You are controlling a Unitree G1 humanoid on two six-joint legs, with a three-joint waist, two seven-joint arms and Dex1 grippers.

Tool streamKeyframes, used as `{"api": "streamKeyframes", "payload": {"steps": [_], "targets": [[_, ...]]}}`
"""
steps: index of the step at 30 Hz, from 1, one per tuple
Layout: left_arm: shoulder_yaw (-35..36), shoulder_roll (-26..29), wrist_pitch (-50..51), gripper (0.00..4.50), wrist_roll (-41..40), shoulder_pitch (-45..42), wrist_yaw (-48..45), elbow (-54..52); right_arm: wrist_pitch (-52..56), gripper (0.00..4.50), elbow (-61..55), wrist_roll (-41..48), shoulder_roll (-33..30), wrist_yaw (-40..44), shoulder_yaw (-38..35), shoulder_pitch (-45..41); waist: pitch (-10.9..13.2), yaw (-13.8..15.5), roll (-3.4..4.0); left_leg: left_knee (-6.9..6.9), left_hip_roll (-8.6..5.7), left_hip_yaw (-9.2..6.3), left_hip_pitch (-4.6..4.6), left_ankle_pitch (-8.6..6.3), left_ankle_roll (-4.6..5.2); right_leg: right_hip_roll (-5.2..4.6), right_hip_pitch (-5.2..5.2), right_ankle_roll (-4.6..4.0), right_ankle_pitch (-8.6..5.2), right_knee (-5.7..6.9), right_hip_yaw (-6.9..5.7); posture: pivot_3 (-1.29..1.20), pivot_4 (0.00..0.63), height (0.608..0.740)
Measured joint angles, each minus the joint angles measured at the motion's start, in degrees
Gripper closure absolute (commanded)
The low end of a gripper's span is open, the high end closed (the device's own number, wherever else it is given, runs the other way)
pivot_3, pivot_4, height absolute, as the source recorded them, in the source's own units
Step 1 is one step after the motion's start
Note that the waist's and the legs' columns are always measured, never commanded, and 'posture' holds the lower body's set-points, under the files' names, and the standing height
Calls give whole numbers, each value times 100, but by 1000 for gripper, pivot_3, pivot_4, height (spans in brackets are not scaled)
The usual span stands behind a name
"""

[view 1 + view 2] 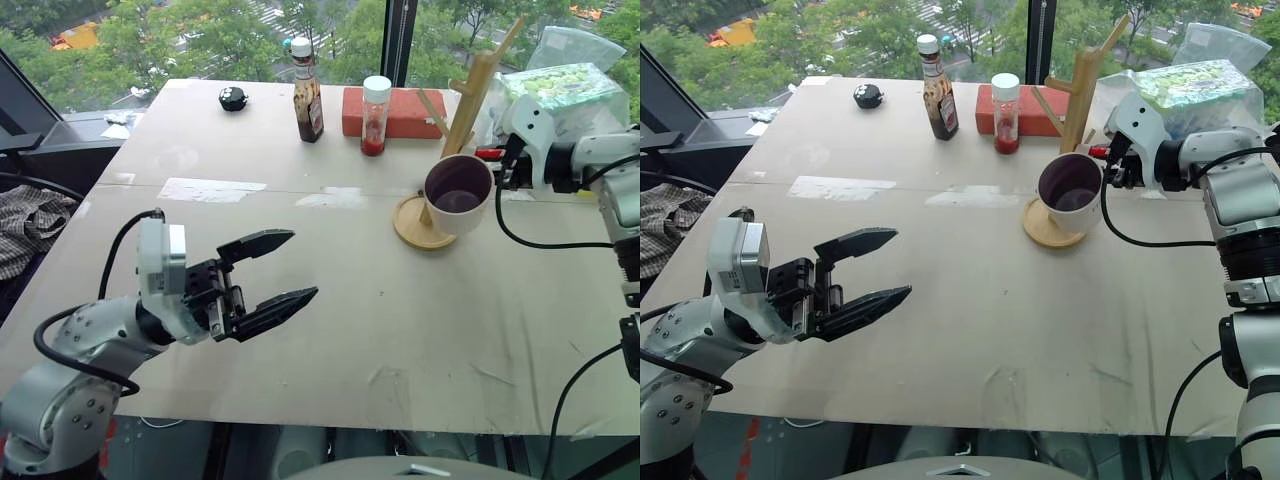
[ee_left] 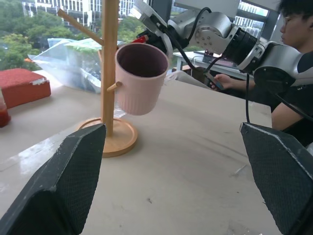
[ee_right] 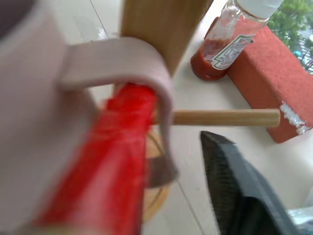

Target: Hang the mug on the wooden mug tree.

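I see the pale pink ceramic mug (image 1: pixel 458 195) beside the light-wood mug tree (image 1: pixel 462 140) at the table's far right, its handle threaded by the right gripper's red finger. It looks rigid, glazed, breakable; I'd take it by the handle. Right gripper (image 1: pixel 508 160) sits there, grip unclear; left gripper (image 1: pixel 272 272) gapes empty.
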Motion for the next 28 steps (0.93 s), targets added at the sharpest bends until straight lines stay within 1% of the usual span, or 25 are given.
{"api": "streamKeyframes", "payload": {"steps": [2, 5, 7, 9, 10, 12, 13, 14, 15, 17, 18, 19, 21, 22, 25, 28], "targets": [[2, 0, 0, 0, -41, 7, 101, -18, -4, 2123, -61, 72, -99, 83, -148, 103, 0, 4, 0, 0, 0, -2, -3, 0, 0, -1, 0, 0, 0, -3, -4, 0, 150, 740], [-16, -1, 2, 0, -42, -12, 297, -19, 5, 2123, -448, 381, -509, 275, -736, 657, 0, 23, 0, -1, 0, -5, -7, -1, 1, -4, 1, 0, 0, -10, -9, 0, 150, 740], [-47, 8, 8, 0, -6, -55, 368, -4, 100, 2123, -843, 697, -812, 412, -1254, 1215, 0, 6, 0, -4, 0, -5, -5, -1, 2, -4, 2, 0, 0, -11, -8, 0, 150, 740], [-112, 40, 8, 0, 92, -100, 371, 31, 399, 2123, -1368, 1080, -1087, 501, -1934, 1986, 0, 23, 0, -6, 0, -6, -5, -1, 2, -3, 2, 0, 0, -11, -11, 0, 150, 740], [-147, 55, 13, 0, 147, -94, 367, 75, 540, 2123, -1542, 1219, -1165, 530, -2213, 2318, 0, 15, 1, -6, 0, -5, -3, -1, 2, -3, 4, 0, 0, -11, -8, 0, 150, 740], [-297, 109, 25, 0, 301, -122, 293, 224, 786, 2123, -2105, 1510, -1234, 509, -2952, 3268, -1, 12, 2, -7, 0, -4, 0, -1, 2, -2, 7, 1, 0, -9, -8, 0, 150, 740], [-370, 148, 24, 0, 427, -122, 239, 348, 878, 2123, -2339, 1612, -1222, 482, -3250, 3710, -1, -10, 2, -7, 0, -1, 5, -1, 2, 0, 8, 1, 0, -5, 0, 0, 150, 740], [-382, 160, 24, 0, 458, -109, 227, 376, 902, 2123, -2373, 1630, -1213, 472, -3312, 3806, -1, -31, 3, -6, -1, 1, 8, -1, 2, 1, 8, 1, 0, -1, 4, 0, 150, 740], [-498, 230, -2, 0, 622, -105, 99, 531, 947, 2123, -2683, 1728, -1097, 401, -3748, 4364, -2, -30, 3, -8, -2, 2, 13, -1, 2, 5, 9, 1, 0, 3, 7, 0, 150, 740], [-574, 290, -68, 0, 853, -56, -100, 788, 1008, 2123, -2987, 1855, -950, 384, -4179, 4993, -3, -23, 5, -8, -2, 2, 17, -1, 1, 9, 9, 1, 0, 7, 11, 0, 150, 740], [-629, 363, -146, 0, 1027, 9, -257, 986, 1046, 1580, -3150, 1893, -873, 401, -4418, 5459, -3, -12, 5, -8, -2, 1, 17, -1, 1, 12, 9, 1, 0, 7, 10, 0, 150, 740], [-639, 395, -158, 0, 1101, 64, -316, 1095, 1065, 1328, -3166, 1892, -841, 411, -4481, 5644, -3, -7, 5, -7, -2, -1, 17, -1, 1, 13, 10, 1, 0, 7, 9, 0, 150, 740], [-728, 496, -272, 0, 1336, 44, -639, 1423, 1000, 411, -3405, 1866, -690, 460, -4757, 6517, -4, 12, -1, -7, -5, -2, 15, -1, 2, 13, 9, 2, -1, 5, 8, 0, 150, 740], [-727, 548, -299, 0, 1407, 46, -764, 1586, 957, 45, -3447, 1845, -575, 474, -4796, 6807, -7, 14, -7, -7, -5, -2, 16, -2, 2, 14, 11, 2, -1, 3, 8, 0, 150, 740], [-778, 698, -354, 0, 1593, -2, -1087, 1893, 667, 45, -3546, 1691, -309, 360, -4871, 7290, -6, -23, -6, -5, -7, 6, 19, -3, 4, 10, 10, 3, -1, 5, 17, 0, 150, 740], [-869, 730, -396, 0, 1706, -67, -1292, 2031, 515, 45, -3581, 1639, -178, 217, -4884, 7436, -6, -39, -7, -5, -6, 9, 23, -2, 3, 12, 10, 3, 0, 9, 20, 0, 150, 740]]}}
